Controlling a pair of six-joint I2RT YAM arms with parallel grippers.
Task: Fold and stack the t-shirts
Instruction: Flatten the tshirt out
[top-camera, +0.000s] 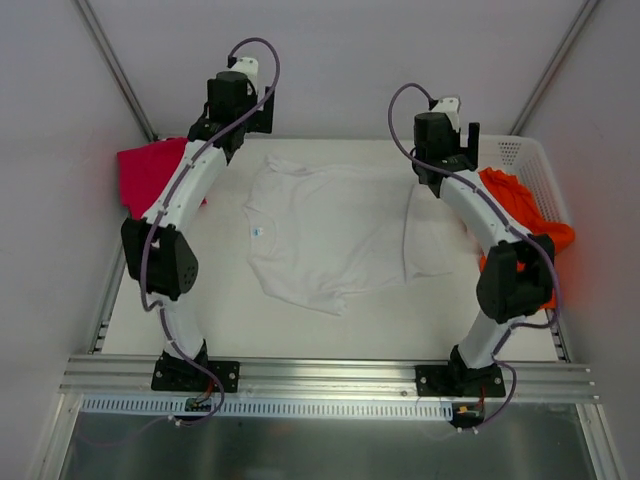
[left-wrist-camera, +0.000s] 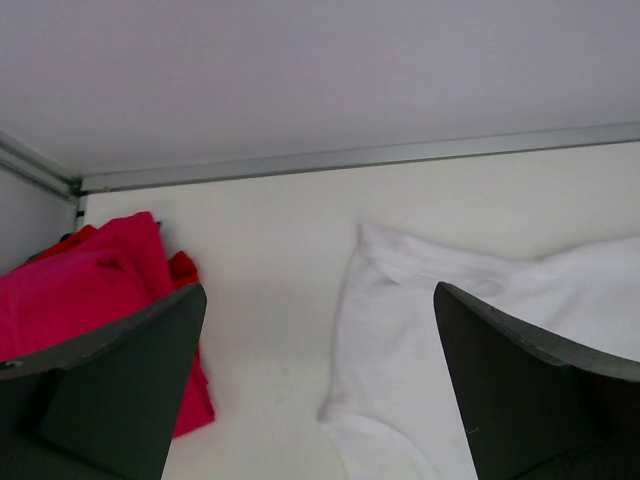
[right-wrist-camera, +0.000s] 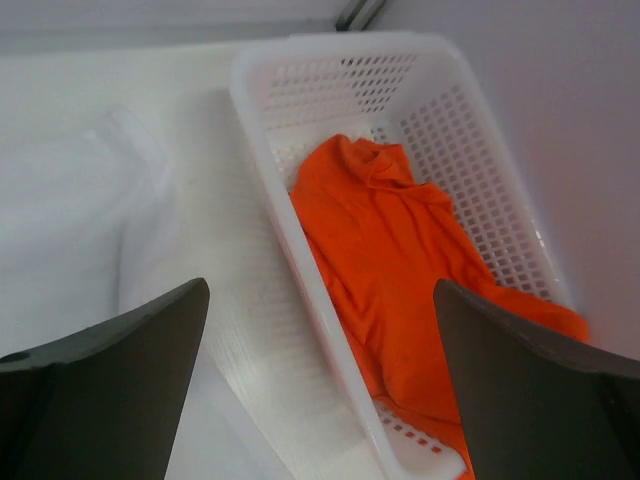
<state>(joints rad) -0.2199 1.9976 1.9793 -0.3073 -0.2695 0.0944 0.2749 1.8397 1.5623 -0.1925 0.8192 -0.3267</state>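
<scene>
A white table (top-camera: 380, 320) inside pale walls carries the white t-shirt (top-camera: 320, 235), spread flat at its middle. The magenta-red t-shirt (top-camera: 150, 175) lies folded at the far left. The orange t-shirt (top-camera: 515, 200) sits in the lattice basket (top-camera: 530, 160). The left gripper (left-wrist-camera: 320, 295) and right gripper (right-wrist-camera: 320, 290) hover, jaws wide apart, holding nothing.

We see a robot test cell in a lab. Plain pale walls (top-camera: 350, 60) box in the white table (top-camera: 230, 320) on three sides, and bare metal struts (top-camera: 115, 70) rise from its far corners. Along its near edge an aluminium rail (top-camera: 330, 375) carries the bolted left arm (top-camera: 190, 180) and right arm (top-camera: 475, 205), with a slotted cable duct (top-camera: 330, 408) just beside it.
</scene>
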